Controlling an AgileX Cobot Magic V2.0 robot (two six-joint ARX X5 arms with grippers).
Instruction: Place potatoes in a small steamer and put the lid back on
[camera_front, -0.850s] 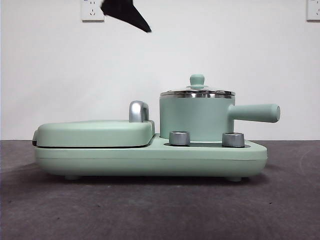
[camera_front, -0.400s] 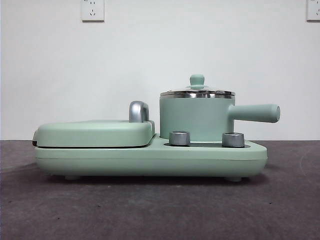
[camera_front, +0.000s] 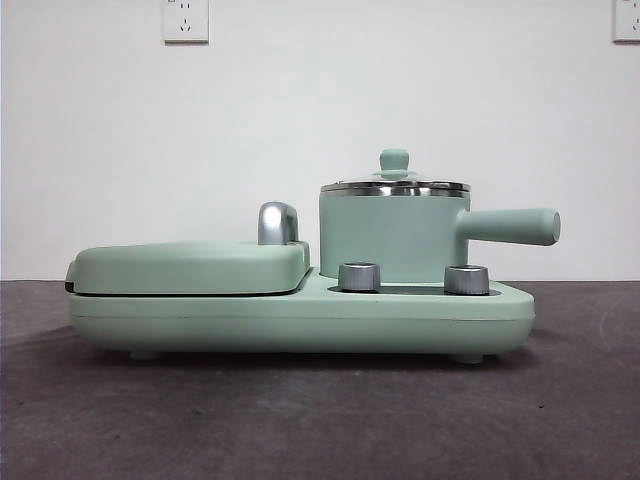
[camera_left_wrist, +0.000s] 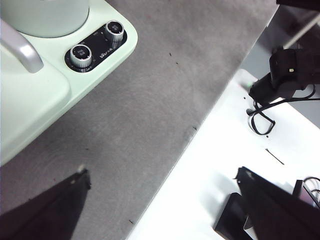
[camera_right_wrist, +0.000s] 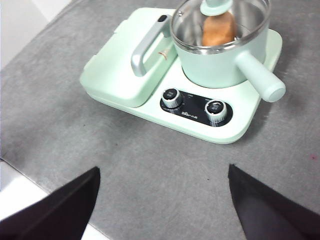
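Observation:
The mint green small steamer (camera_front: 392, 236) stands on the right half of the green cooker base (camera_front: 300, 318), its straight handle (camera_front: 510, 226) pointing right. The glass lid (camera_front: 395, 185) with its green knob (camera_front: 394, 160) sits on the steamer's chrome rim. Through the glass in the right wrist view I see the orange-brown potato (camera_right_wrist: 218, 29) inside the steamer (camera_right_wrist: 220, 65). My right gripper (camera_right_wrist: 162, 200) is open, high above the table in front of the cooker. My left gripper (camera_left_wrist: 162, 200) is open over the table's front edge, away from the cooker.
A flat green griddle cover (camera_front: 190, 266) with a chrome handle (camera_front: 277, 222) fills the cooker's left half. Two chrome dials (camera_front: 359, 276) sit on its front. A black device with cables (camera_left_wrist: 287, 75) lies on the white surface beyond the grey mat's edge (camera_left_wrist: 200, 125).
A black gripper tip at the top left of the front view one second ago has risen out of that view. The steamer, lid and cooker have not moved.

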